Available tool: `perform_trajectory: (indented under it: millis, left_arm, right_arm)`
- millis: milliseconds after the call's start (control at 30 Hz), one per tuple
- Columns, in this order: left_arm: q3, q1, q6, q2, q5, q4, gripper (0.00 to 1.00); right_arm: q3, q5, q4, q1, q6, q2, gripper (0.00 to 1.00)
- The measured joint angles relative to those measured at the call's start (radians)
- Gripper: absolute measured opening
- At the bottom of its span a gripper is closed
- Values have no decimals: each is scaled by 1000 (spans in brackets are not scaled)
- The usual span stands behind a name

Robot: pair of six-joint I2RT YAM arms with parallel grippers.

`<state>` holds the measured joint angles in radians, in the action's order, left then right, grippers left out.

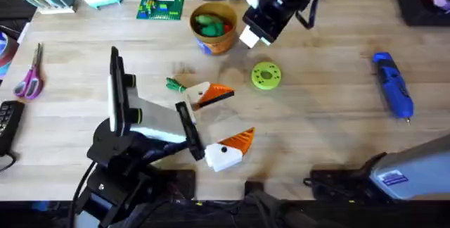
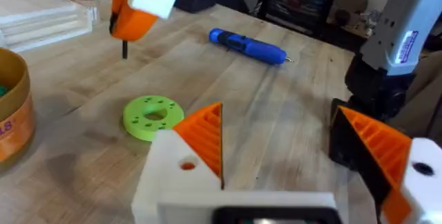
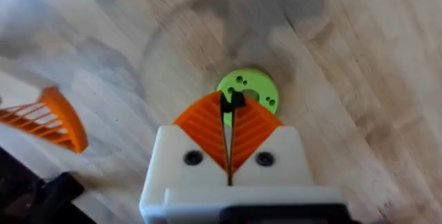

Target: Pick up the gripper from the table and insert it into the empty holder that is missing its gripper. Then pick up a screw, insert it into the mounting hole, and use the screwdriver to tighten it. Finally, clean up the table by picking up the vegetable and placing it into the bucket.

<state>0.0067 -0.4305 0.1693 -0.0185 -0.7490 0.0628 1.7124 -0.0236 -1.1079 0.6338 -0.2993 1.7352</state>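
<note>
The right gripper [image 3: 230,108] is seen closed, a small dark screw [image 3: 237,100] pinched at its tips just above the lime-green disc [image 3: 257,89] at frame centre, probably so it can be carried to the mounting hole. The left gripper [image 1: 235,115] is held wide open and empty at lower centre (apparently presenting its orange-tipped fingers), the screwdriver [image 1: 392,85] lies untouched at the right, and the vegetable [image 1: 174,84] is not yet in the bucket [image 1: 223,41]. A blue label on the right arm [image 2: 404,44] and the bucket's print cannot be read.
</note>
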Motion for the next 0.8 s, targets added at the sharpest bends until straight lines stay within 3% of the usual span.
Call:
perform_trajectory:
  millis: [200, 467, 800]
  left_arm:
    - [0, 0, -50, 0, 0, 0, 992]
    - [0, 0, -129, 0, -3, 0, 993]
    - [0, 0, -140, 0, -15, 0, 993]
  right_arm:
    - [148, -65, -41, 62, 7, -23, 7]
    - [159, -134, -69, 196, 44, -25, 7]
    - [159, -143, -88, 298, 87, -25, 7]
